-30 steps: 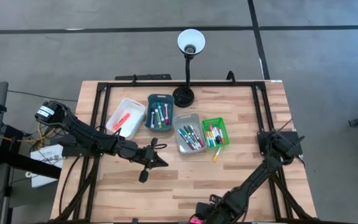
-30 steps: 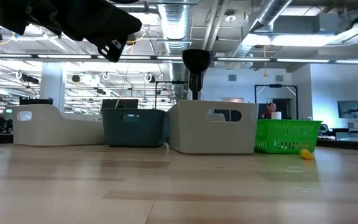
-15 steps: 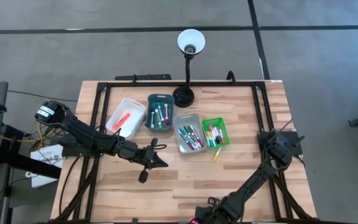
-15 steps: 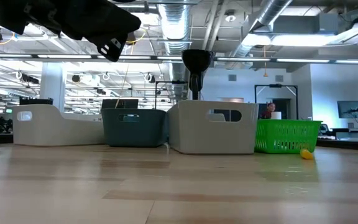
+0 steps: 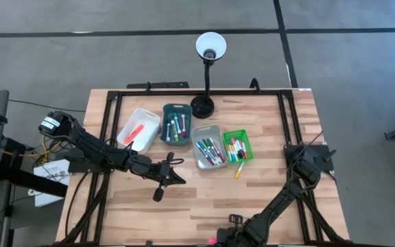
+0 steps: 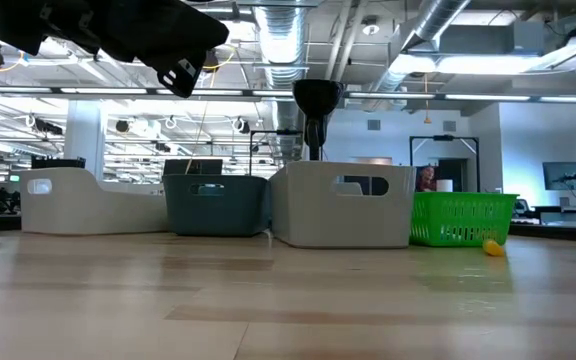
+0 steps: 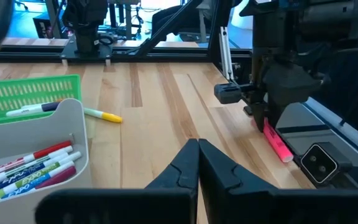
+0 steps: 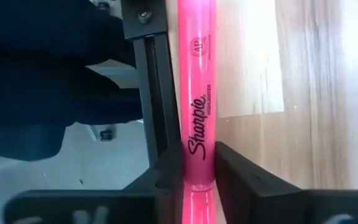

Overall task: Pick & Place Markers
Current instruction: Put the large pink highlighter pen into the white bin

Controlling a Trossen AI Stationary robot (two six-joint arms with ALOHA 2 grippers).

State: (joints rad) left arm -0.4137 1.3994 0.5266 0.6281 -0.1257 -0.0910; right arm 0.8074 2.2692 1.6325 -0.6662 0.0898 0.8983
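Down at the near edge of the table (image 5: 266, 123), the right gripper (image 8: 199, 163) has its two fingers squeezed on a pink marker (image 8: 197, 93) that sits right by the black frame rail (image 8: 151, 81). The left gripper (image 5: 162, 180) hangs over the middle of the table with its fingers pressed together and nothing in them. Most markers lie in the white tray (image 5: 130, 137), the dark tray (image 5: 164, 110), the grey tray (image 5: 196, 152) and the green basket (image 5: 247, 140), and one yellow marker (image 5: 238, 169) lies on the wood just beside the green basket.
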